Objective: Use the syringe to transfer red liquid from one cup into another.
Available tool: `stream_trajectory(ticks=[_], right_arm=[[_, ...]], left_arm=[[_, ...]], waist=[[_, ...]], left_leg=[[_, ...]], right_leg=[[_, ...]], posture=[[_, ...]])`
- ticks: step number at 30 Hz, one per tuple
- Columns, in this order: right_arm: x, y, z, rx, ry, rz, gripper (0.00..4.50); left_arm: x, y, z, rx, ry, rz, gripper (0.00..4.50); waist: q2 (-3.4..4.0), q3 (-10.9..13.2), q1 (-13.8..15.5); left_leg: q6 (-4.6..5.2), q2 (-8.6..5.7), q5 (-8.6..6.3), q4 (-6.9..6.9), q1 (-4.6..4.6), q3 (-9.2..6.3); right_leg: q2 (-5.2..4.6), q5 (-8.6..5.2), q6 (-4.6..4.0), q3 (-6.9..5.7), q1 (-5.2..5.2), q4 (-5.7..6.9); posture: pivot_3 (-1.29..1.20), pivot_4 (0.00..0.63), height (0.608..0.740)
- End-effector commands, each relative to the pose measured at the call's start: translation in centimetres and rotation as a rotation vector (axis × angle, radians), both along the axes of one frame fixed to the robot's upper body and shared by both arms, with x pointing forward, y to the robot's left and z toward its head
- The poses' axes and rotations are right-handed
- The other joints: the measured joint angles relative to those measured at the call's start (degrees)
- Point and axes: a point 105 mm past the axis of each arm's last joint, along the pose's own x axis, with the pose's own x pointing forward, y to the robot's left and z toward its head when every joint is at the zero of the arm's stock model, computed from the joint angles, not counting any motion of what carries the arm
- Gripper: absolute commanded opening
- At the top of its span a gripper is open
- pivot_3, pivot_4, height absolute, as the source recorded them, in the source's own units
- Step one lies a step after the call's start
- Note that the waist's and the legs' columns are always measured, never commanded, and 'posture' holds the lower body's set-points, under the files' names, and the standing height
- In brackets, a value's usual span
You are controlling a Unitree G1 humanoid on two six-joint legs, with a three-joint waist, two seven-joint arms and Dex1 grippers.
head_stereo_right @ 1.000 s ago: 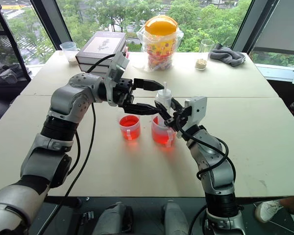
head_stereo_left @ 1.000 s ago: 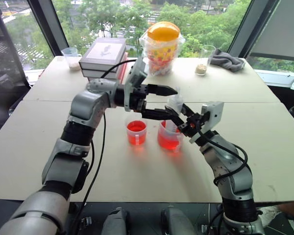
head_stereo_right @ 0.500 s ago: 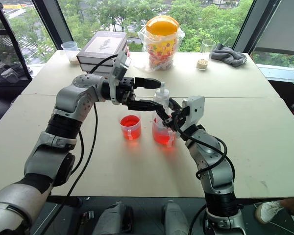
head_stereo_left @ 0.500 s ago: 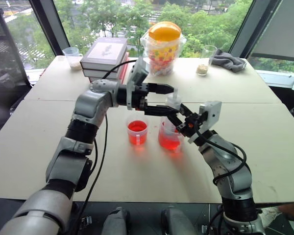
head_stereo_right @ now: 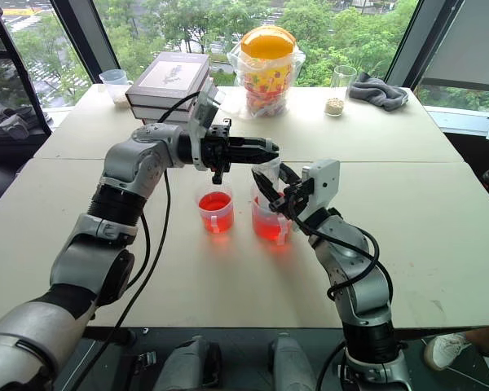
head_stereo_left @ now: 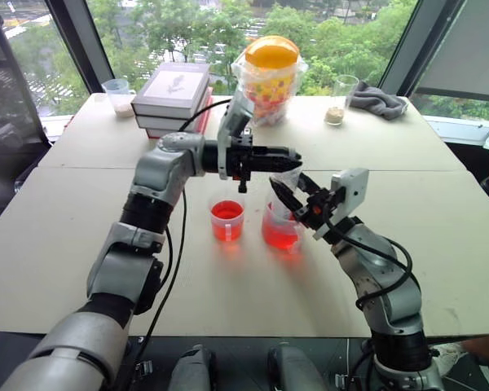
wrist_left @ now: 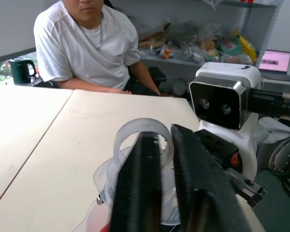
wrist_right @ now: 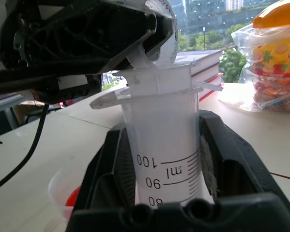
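The large clear plastic syringe (wrist_right: 160, 145) with white plunger stands upright, barrel clamped between the two black fingers of the right gripper (head_stereo_right: 279, 189); its lower end sits in the wider clear plastic measuring cup (head_stereo_right: 268, 220), which stands on the pale table (head_stereo_right: 440, 236) just in front of that gripper. The left gripper (head_stereo_right: 257, 148) reaches in level from the robot's left, its fingers drawn together on the ring-shaped top of the white plunger (wrist_left: 144, 140), seen in the left wrist view directly behind the fingertips; the grip looks made, though how firmly cannot be told.

Red liquid (head_stereo_right: 266, 228) lies in the lower part of the wider cup; the smaller, narrower clear plastic cup (head_stereo_right: 216, 212) stands just beside it on the robot's left and also holds red liquid, at a comparable level.

Assessment: both hands are in position for the draw; the syringe is seated in the source cup and the plunger is taken. Whether any liquid is in the barrel cannot be told; the visible graduated section reads clear. Judged outstanding: pulling the plunger up, lifting the syringe across to the narrower cup, and pressing the plunger to discharge. Progress is judged early.
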Motion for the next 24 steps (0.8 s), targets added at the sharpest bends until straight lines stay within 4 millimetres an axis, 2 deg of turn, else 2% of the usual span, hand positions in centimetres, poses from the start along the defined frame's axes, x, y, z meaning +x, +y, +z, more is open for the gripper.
stream_trajectory(ticks=[1, 14, 24], right_arm=[[-0.4, 0.1, 0.5, 0.002, -0.014, 0.012, 1.41], [-0.6, 0.4, -1.3, -0.03, 0.07, 0.055, 1.41], [-0.7, 0.4, -1.9, -0.04, 0.097, 0.061, 1.41]], left_arm=[[-0.8, -0.6, 2.5, -0.04, -0.109, -0.033, 0.04], [0.6, 0.6, 5.5, -0.098, -0.205, 0.066, 0.04], [1.2, 1.3, 6.3, -0.103, -0.242, 0.099, 0.04]], waist=[[0.0, 0.0, 0.02], [0.0, 0.0, 0.05], [-0.01, 0.0, 0.06]], left_leg=[[0.0, 0.0, 0.0, 0.0, 0.0, 0.0], [0.0, 0.0, 0.0, 0.0, 0.0, 0.0], [0.01, 0.0, 0.0, 0.0, -0.01, 0.0]], right_leg=[[0.0, 0.0, 0.0, 0.0, 0.0, 0.0], [0.0, 0.0, 0.0, 0.0, 0.0, 0.0], [0.0, 0.0, 0.0, 0.0, 0.0, -0.01]], posture=[[0.0, 0.15, 0.74], [0.0, 0.15, 0.74], [0.0, 0.15, 0.74]])
